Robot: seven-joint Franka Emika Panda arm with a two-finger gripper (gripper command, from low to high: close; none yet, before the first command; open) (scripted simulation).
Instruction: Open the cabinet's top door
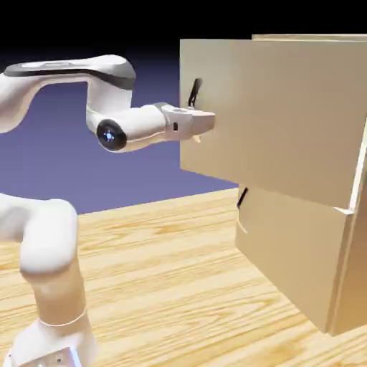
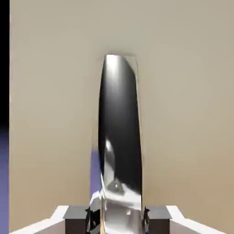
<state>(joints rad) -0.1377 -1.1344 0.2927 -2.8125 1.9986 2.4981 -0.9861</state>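
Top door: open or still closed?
Open: in the exterior view the top door swings out from the cabinet, past the lower panel.

the tool (image 1: 204,123), on the white robot arm (image 1: 109,115), reaches the upper door (image 1: 276,115) beside its black handle (image 1: 194,93); the door stands swung out from the tan cabinet (image 1: 350,269). the lower door (image 1: 290,247), with a dark handle (image 1: 243,197), lies beneath. wood-grained table (image 1: 158,287) below.

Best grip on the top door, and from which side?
Its black bar handle, near the free edge: it stands proud of the flat panel. I'd come from the front, claw fingers astride the bar's long sides, as now.
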